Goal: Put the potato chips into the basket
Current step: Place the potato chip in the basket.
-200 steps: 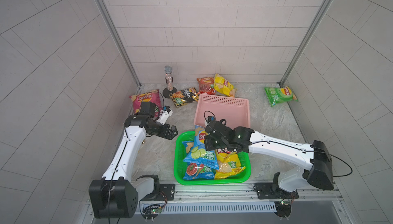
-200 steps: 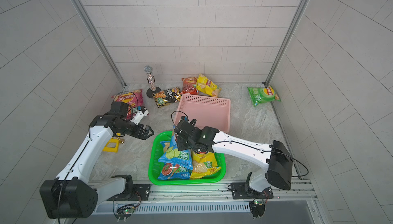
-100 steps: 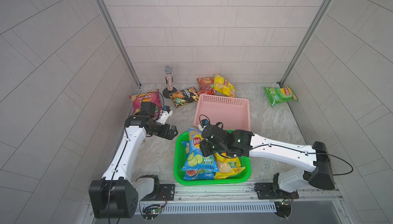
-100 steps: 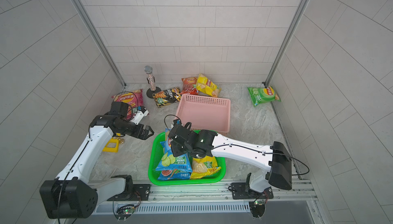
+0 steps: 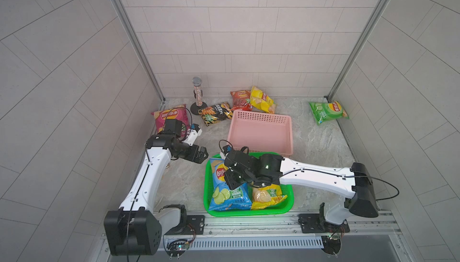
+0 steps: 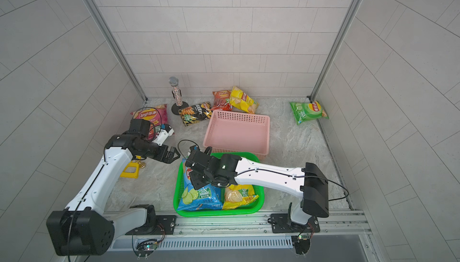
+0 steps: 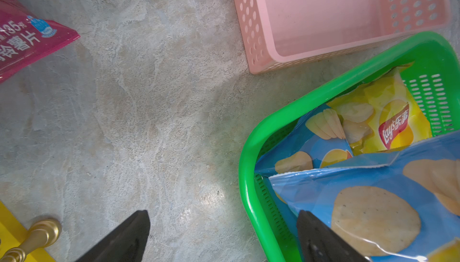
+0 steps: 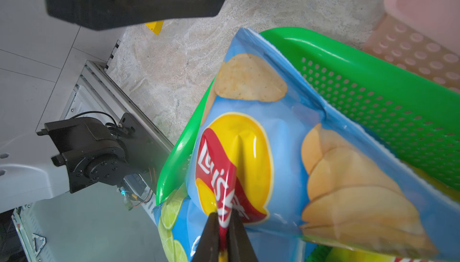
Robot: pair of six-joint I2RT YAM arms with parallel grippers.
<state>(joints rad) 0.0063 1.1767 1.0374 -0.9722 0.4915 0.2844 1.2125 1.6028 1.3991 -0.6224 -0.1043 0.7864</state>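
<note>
- R gripper [image 8: 223, 214]: jaws narrow, pinching a raised crease of film on the blue bag [image 5: 227, 193] at the logo. A thin pinch is prob. the only hold a puffy, glossy bag gives. Film shows btwn the tips in the wrist view.
- Blue bag lies in the green basket [image 5: 249, 213] on top of other bags, w/ its top corner poking over the rim on the L arm's side. Looks set down, so letting go seems the step in hand (my read only).
- Yellow bag [image 5: 267, 194] sits beside it in the same basket, partly under the R arm.
- Pink basket [image 5: 261, 117] stands just behind the green one, empty.
- Not yet in: magenta bag [image 5: 169, 116], black bag [image 5: 215, 112], red bag [image 5: 240, 96] and 2nd yellow bag [image 5: 262, 102] near the back wall, and green bag [image 5: 327, 111] in the far R corner.
- R arm: stretched low across the green basket, wrist bent, fingers pointing down into the bag.
- L gripper [image 7: 222, 214]: jaws wide, nothing in them, hovering over bare table [image 5: 186, 186] just beside the green basket's corner.
- L arm: reaches fwd, wrist turned twd the basket. Prob. waiting clear of the R arm.
</note>
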